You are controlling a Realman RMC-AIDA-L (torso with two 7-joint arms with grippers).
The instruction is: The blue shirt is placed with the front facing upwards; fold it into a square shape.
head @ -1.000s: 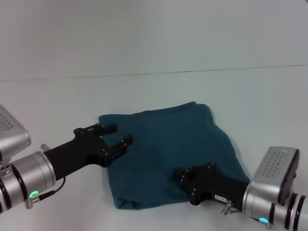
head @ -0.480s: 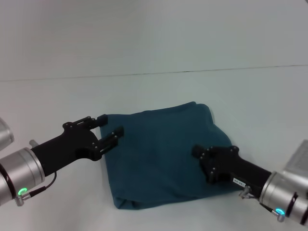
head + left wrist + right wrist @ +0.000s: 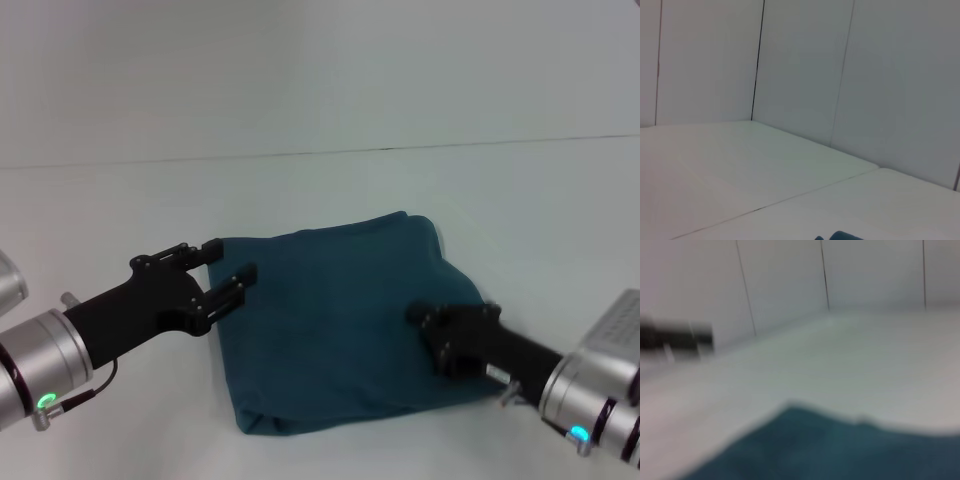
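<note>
On the pale bench before you, the blue shirt lies folded into a rough square, no print or collar showing on its upper face. You see the bench as a plain, off-white surface, crossed by a thin dark seam that runs side to side beyond the shirt. Behind it stands a pale panelled wall with narrow vertical joints, seen from both wrist cameras.

Your left claw sits at the shirt's far left corner, fingers spread apart and holding nothing; whether a fingertip touches the cloth cannot be told. Your right claw lies over the shirt's near right part, just inside its right edge; it is shut on the cloth. The left wrist view catches only a sliver of the shirt at its edge; the right wrist view shows a broad stretch of teal cloth against the bench.

Against half a second ago, the left claw holds the same spot and spread. The right claw has drawn slightly toward the far right. The shirt's outline is unchanged.
</note>
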